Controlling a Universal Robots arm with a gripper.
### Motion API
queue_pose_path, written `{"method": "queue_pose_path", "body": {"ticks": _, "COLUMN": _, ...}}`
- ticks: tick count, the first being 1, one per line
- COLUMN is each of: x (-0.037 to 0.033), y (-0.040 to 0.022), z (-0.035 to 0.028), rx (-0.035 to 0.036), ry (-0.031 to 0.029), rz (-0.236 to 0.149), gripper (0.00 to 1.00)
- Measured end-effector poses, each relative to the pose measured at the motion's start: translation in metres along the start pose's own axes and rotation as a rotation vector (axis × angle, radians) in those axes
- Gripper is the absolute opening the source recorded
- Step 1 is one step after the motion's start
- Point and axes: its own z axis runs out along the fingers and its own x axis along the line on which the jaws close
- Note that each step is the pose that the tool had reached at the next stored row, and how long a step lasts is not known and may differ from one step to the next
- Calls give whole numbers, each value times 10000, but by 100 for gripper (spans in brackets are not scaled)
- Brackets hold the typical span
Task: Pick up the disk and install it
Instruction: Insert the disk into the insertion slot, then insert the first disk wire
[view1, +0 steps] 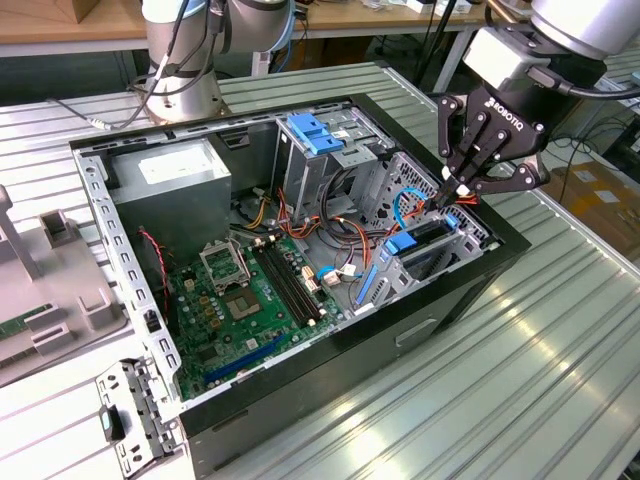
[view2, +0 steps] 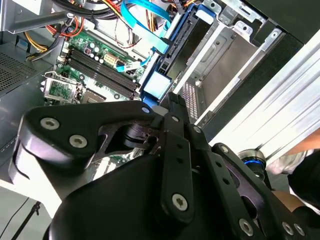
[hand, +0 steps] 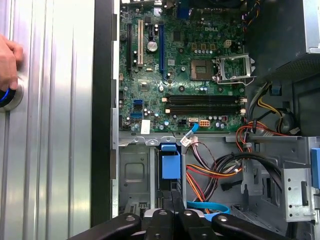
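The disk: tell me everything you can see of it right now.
The disk stands on edge inside the metal drive bay at the case's end toward the exterior view's right. It reads as a thin dark slab edged by a blue plastic rail. The gripper hangs just above it; whether they touch is unclear.

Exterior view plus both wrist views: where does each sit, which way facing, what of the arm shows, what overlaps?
Exterior view: off the arm, above the open computer case, looking down into it; shows the arm's base and gripper.
First wrist view: on the wrist, facing straight into the case past the gripper, motherboard ahead.
Second wrist view: on the wrist, behind the gripper, angled across the motherboard.
Shared: all three show gripper and motherboard.
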Motion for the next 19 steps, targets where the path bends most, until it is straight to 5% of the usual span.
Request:
{"method": "queue_pose_path", "body": {"ticks": 17, "x": 0, "y": 0, "z": 2, "rx": 0, "ry": 0, "rz": 0, "gripper": 11}}
{"method": "queue_pose_path", "body": {"ticks": 18, "x": -1, "y": -73, "z": -2, "rx": 0, "ry": 0, "rz": 0, "gripper": 11}}
{"method": "queue_pose_path", "body": {"ticks": 19, "x": -1, "y": -75, "z": 1, "rx": 346, "ry": -19, "rz": -19, "gripper": 11}}
